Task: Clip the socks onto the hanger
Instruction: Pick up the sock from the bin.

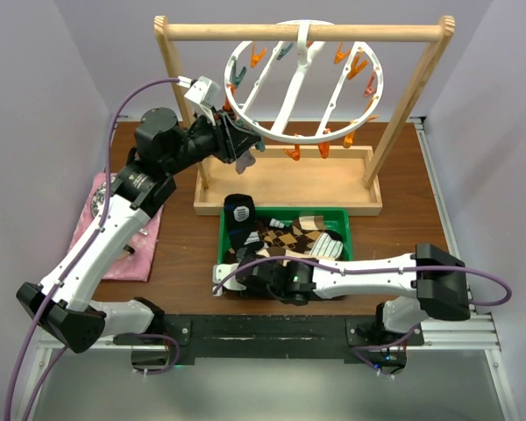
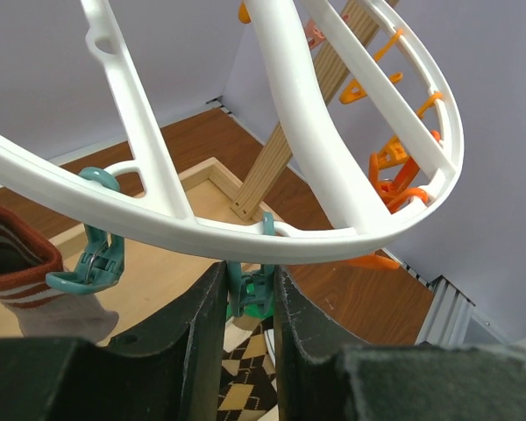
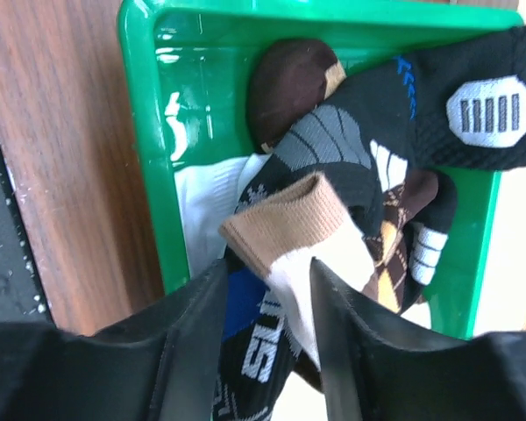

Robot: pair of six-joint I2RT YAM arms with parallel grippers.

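Observation:
The white ring hanger (image 1: 302, 83) hangs by its hook from the wooden bar. My left gripper (image 1: 237, 145) is raised to the ring's near-left rim (image 2: 202, 228). In its wrist view the gripper (image 2: 248, 281) is shut on a teal peg (image 2: 250, 294) under the rim. A brown-and-white cuffed sock (image 2: 13, 263) hangs from the neighbouring teal peg (image 2: 92, 259). The other socks (image 1: 289, 235) lie piled in the green bin (image 1: 333, 213). My right gripper (image 1: 245, 276) is over the bin's near-left corner, and in its wrist view the gripper (image 3: 267, 267) is closing on a beige-cuffed white sock (image 3: 289, 219).
The light wooden frame (image 1: 298, 32) with its tray base stands behind the bin. A pink cloth (image 1: 127, 232) lies at the table's left under the left arm. Orange pegs (image 1: 324, 145) hang along the ring's near and right rim. The green bin wall (image 3: 145, 132) is left of my right fingers.

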